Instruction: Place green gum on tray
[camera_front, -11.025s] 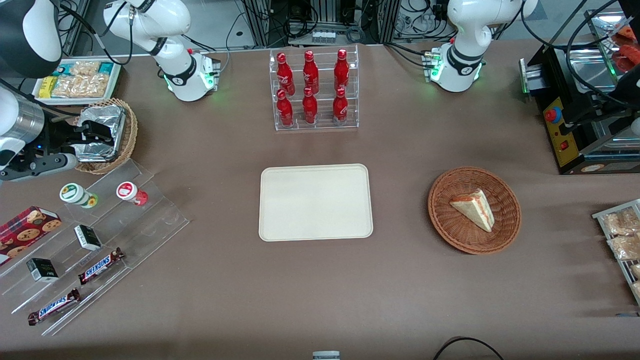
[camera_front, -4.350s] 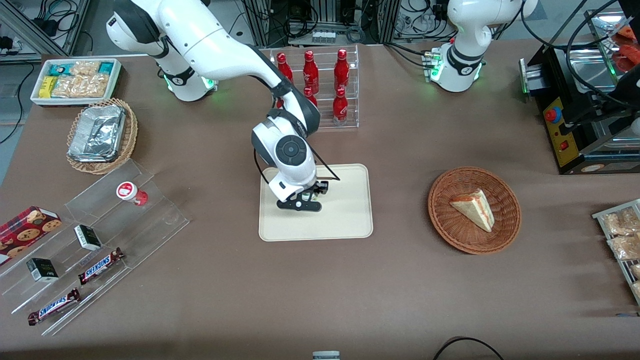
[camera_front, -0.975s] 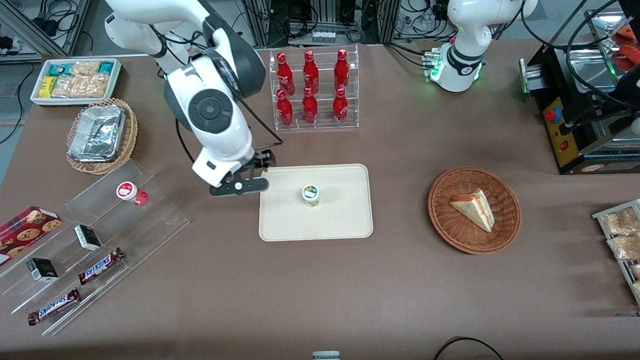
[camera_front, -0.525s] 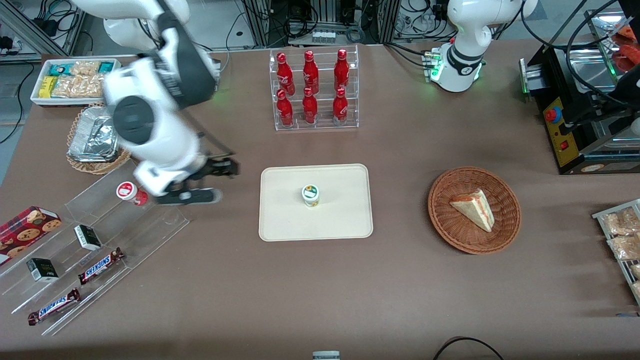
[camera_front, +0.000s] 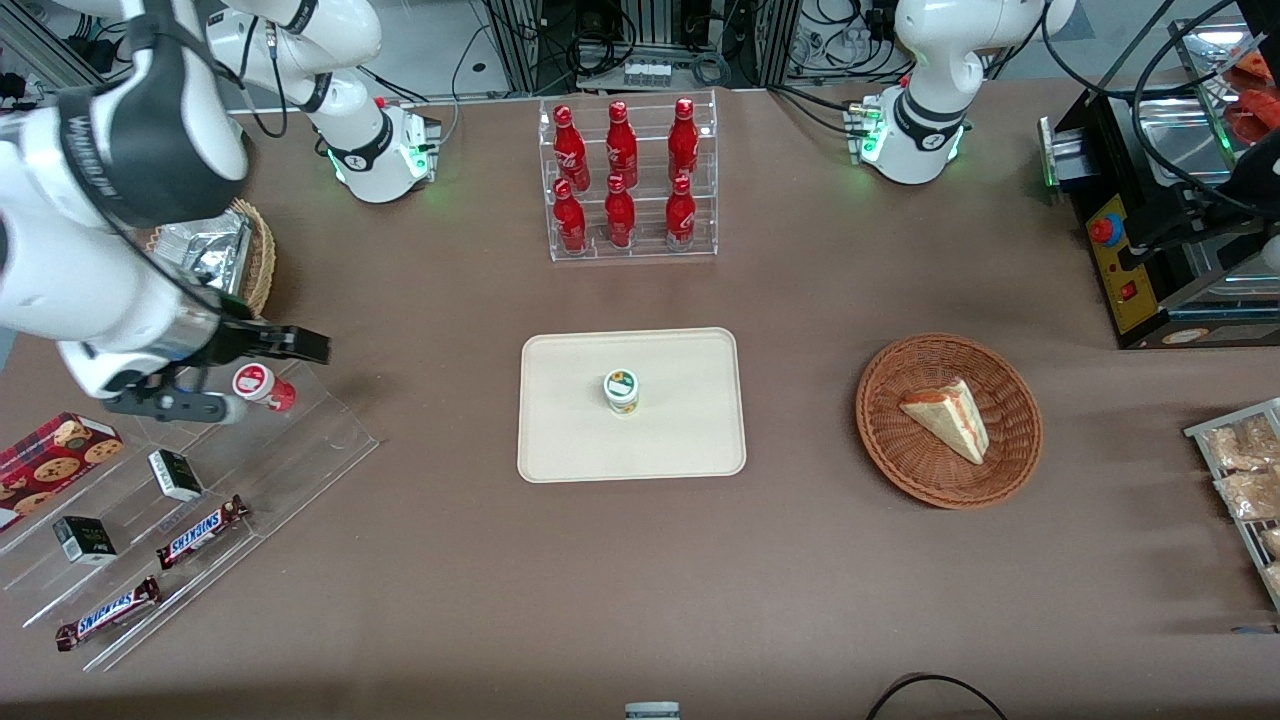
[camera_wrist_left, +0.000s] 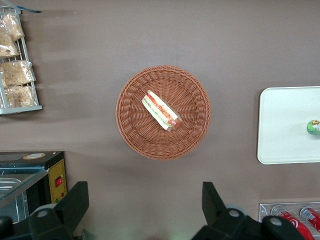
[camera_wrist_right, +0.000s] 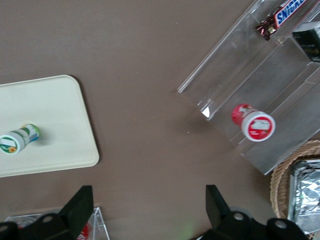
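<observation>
The green gum (camera_front: 621, 391) stands upright on the cream tray (camera_front: 570, 440), near its middle, with nothing touching it. It also shows in the right wrist view (camera_wrist_right: 17, 139) on the tray (camera_wrist_right: 55, 115), and in the left wrist view (camera_wrist_left: 313, 126) on the tray (camera_wrist_left: 282, 125). My right gripper (camera_front: 265, 350) is open and empty. It hangs high above the clear stepped stand (camera_front: 300, 440), well away from the tray toward the working arm's end of the table. In the right wrist view the gripper (camera_wrist_right: 149, 205) has its fingers spread wide over bare table.
A red-marked gum bottle (camera_front: 262, 386) lies on the stepped stand under the gripper, with Snickers bars (camera_front: 200, 530) and small boxes nearer the camera. A wicker basket with foil (camera_front: 225, 250), a cola bottle rack (camera_front: 625, 180) and a sandwich basket (camera_front: 948, 420) stand around the tray.
The right arm has swung from beside the tray toward the working arm's end, now over the stepped stand. The green gum stays still on the tray.
</observation>
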